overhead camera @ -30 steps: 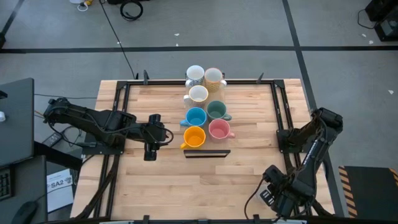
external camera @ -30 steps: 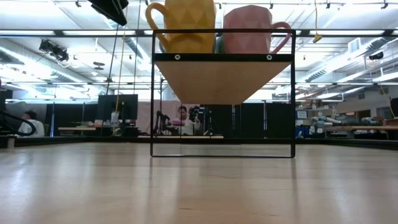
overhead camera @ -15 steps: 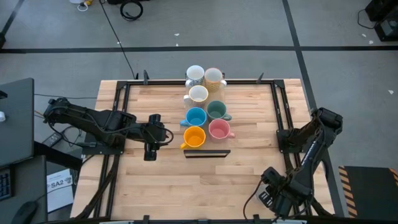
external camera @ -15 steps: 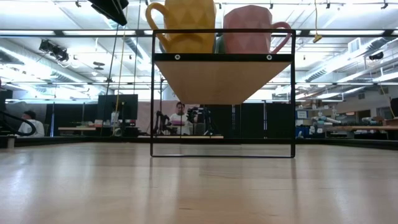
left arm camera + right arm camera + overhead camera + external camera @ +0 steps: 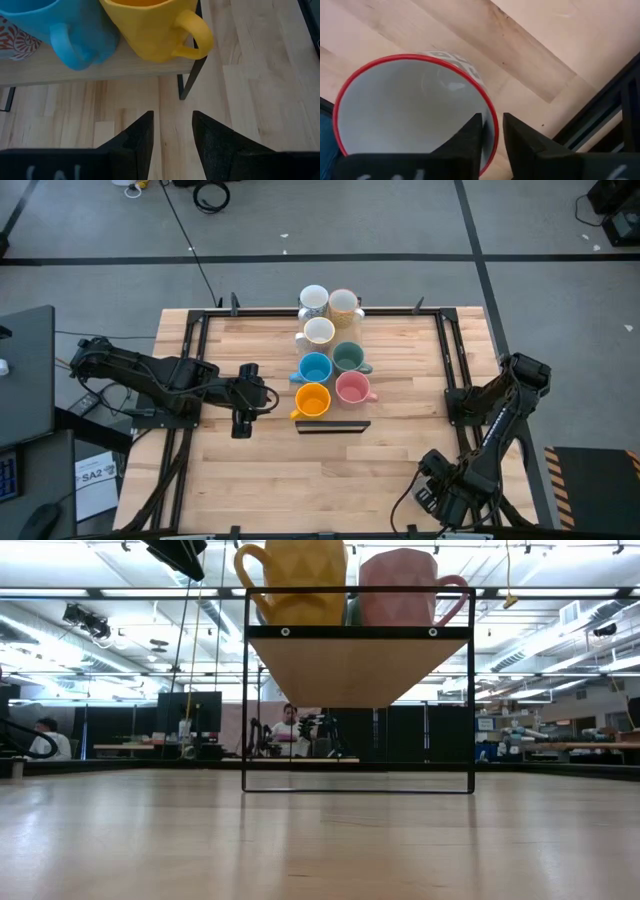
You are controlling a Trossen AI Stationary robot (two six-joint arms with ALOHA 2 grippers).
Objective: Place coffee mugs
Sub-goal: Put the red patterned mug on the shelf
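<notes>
Several coffee mugs stand on a raised wooden shelf [image 5: 355,665] at mid-table: orange [image 5: 313,401], pink [image 5: 352,388], blue [image 5: 315,368], grey-green [image 5: 347,357] and white ones [image 5: 318,332] behind. My left gripper [image 5: 240,402] hangs open just left of the shelf, facing the orange mug [image 5: 150,27]. My right gripper [image 5: 492,135] points down at the table's near right corner over a white, red-rimmed mug [image 5: 415,110] that stands on the wood. One of its fingers is inside the rim and one outside. The arm hides most of this mug in the high view. My right gripper comes from above, pointing down, with one finger [image 5: 470,145] inside the red-rimmed mug and the other [image 5: 522,145] outside its wall, at the rim [image 5: 493,125]. Whether the fingers touch the wall I cannot tell. The mug stands upright on the table.
The shelf has a black wire frame [image 5: 333,426] with open room beneath it. Black rails [image 5: 458,370] run along the table's sides, and one [image 5: 615,100] lies close to the red-rimmed mug. Bare wood lies in front of the shelf.
My right gripper has sunk a little at the table's near right corner. The left arm and the mugs on the shelf have kept still.
</notes>
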